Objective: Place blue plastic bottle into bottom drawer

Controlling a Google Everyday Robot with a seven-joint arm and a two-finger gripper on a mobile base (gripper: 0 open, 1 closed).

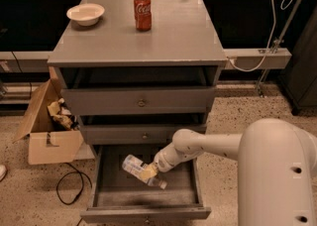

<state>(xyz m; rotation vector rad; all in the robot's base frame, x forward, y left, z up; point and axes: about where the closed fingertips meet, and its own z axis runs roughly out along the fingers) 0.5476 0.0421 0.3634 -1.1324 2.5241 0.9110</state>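
The blue plastic bottle point(135, 166) lies tilted inside the pulled-out bottom drawer point(143, 214), cap end toward the lower right. My gripper point(148, 172) reaches down into the drawer from the right and is closed around the bottle's middle. The white arm point(208, 145) stretches from the lower right across the drawer's right side. The bottle sits low over the drawer floor; I cannot tell whether it touches it.
The grey cabinet point(138, 46) carries a red cola can point(142, 12) and a white bowl point(85, 14) on top. The two upper drawers point(141, 102) are shut. A cardboard box point(47, 121) and a black cable point(69, 185) lie on the floor at left.
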